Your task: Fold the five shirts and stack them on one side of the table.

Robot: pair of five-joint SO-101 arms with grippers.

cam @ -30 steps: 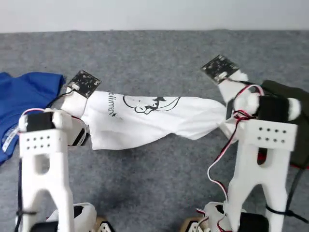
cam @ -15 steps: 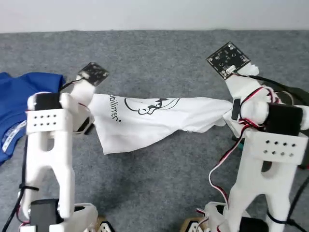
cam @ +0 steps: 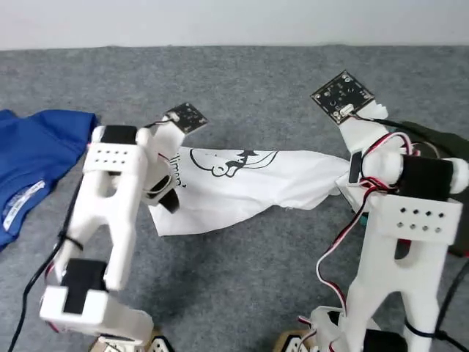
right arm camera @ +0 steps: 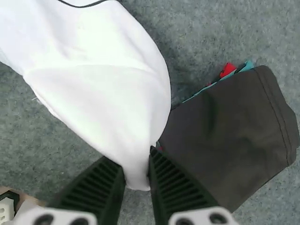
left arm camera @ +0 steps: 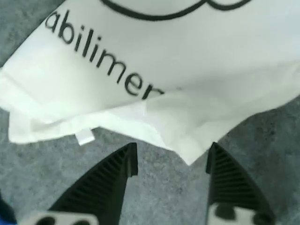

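Note:
A white shirt [cam: 242, 183] with black print lies stretched across the middle of the grey table. My left gripper [left arm camera: 171, 161] hovers open just over the shirt's left edge [left arm camera: 154, 84], and a corner of cloth lies below the gap between its fingers. From above, the left gripper [cam: 163, 196] sits at the shirt's left end. My right gripper [right arm camera: 137, 180] is shut on the white shirt's [right arm camera: 93, 84] bunched right end, seen from above as the right gripper [cam: 344, 182]. A blue shirt [cam: 33, 165] lies crumpled at the far left.
A dark shirt [right arm camera: 229, 136] lies on the table right beside the right gripper, with red and teal cloth [right arm camera: 228, 70] peeking from under it. In the high view the dark shirt [cam: 440, 143] is at the right edge. Bare grey table [cam: 242, 279] runs along the front.
The left gripper has let go of the shirt's left end and the left arm has swung rightward over it. The shirt's left side has settled on the table. The right gripper keeps its hold.

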